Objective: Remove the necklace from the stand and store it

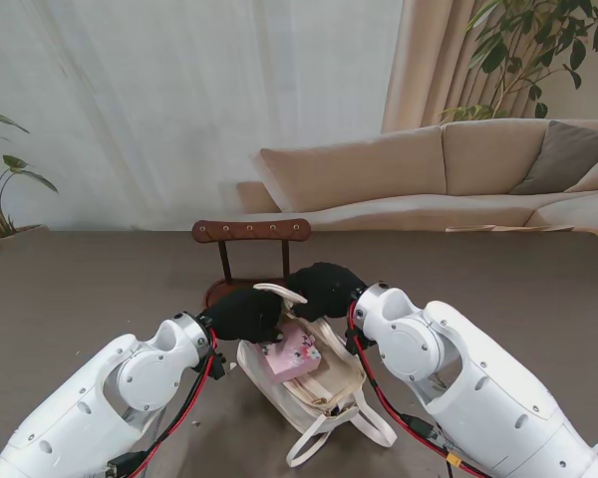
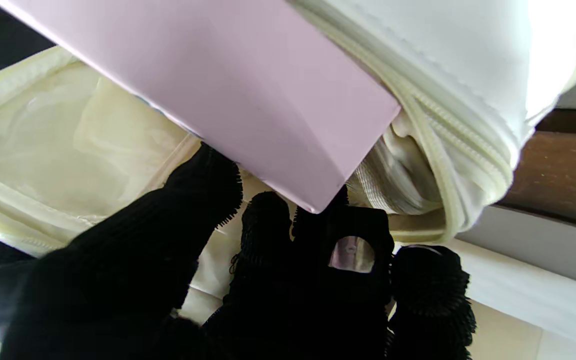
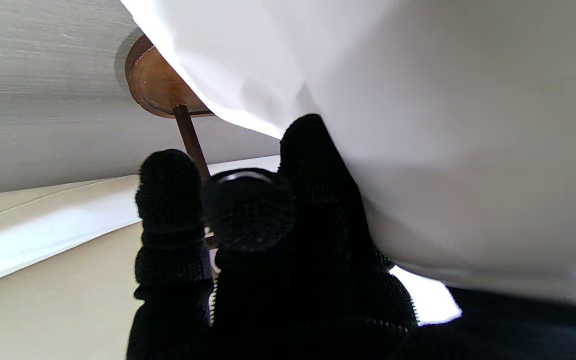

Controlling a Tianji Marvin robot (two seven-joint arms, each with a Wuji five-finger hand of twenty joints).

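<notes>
A: Necklace — can't find it in any view. Nothing visible hanging from the stand's top bar.

B: Stand base?

A: Mostly hidden behind the left hand and the cream bag.

B: Grip of that hand?

A: Its fingertips meet the pink box in the left wrist view, but hold or mere touch — can't tell. The box runs off that view's edge.

B: Right hand?

A: White fabric covers much of the right side of its wrist view, blurred. Contact with the bag unclear.
</notes>
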